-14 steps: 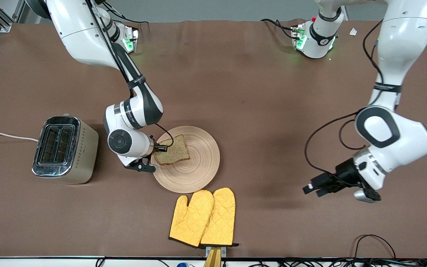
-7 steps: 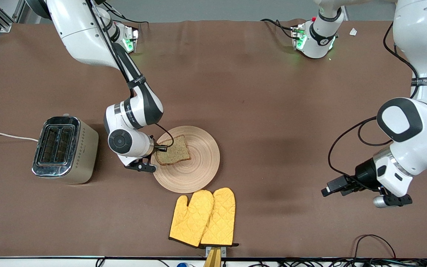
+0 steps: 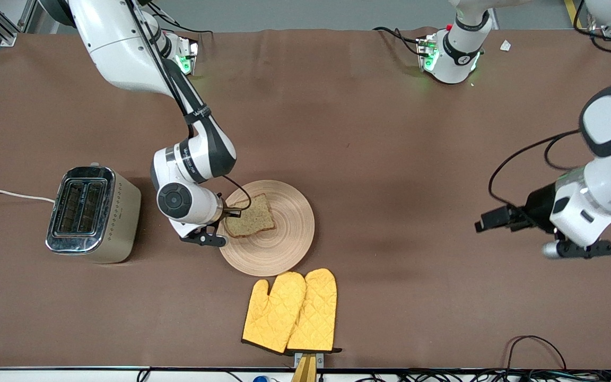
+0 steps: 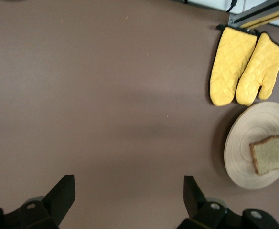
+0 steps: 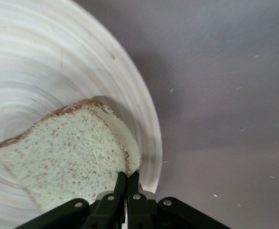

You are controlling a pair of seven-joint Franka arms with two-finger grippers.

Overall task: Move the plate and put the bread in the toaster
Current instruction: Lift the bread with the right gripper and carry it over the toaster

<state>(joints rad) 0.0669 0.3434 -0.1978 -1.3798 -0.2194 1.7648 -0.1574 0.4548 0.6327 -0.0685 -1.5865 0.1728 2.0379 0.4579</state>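
The pale wooden plate [image 3: 284,241] lies mid-table, with the brown speckled bread [image 3: 252,215] on it. My right gripper [image 3: 226,214] is at the plate's rim on the toaster's side, shut on the bread's edge. In the right wrist view the fingers [image 5: 128,174] pinch a corner of the bread [image 5: 68,152], which tilts up off the plate [image 5: 44,71]. The cream and chrome toaster [image 3: 90,212] stands toward the right arm's end, slots up. My left gripper [image 3: 483,224] hangs open over bare table toward the left arm's end. Its wrist view shows the left gripper [image 4: 128,181] holding nothing.
A pair of yellow oven mitts [image 3: 289,310] lies just nearer the front camera than the plate, close to the table's edge. The toaster's white cord [image 3: 8,193] trails off the right arm's end. From the left wrist I see the mitts [image 4: 244,64] and plate [image 4: 240,148].
My right gripper has shut on the bread's edge and lifted it a little. The left arm has swung away from the plate toward its own end of the table, still open.
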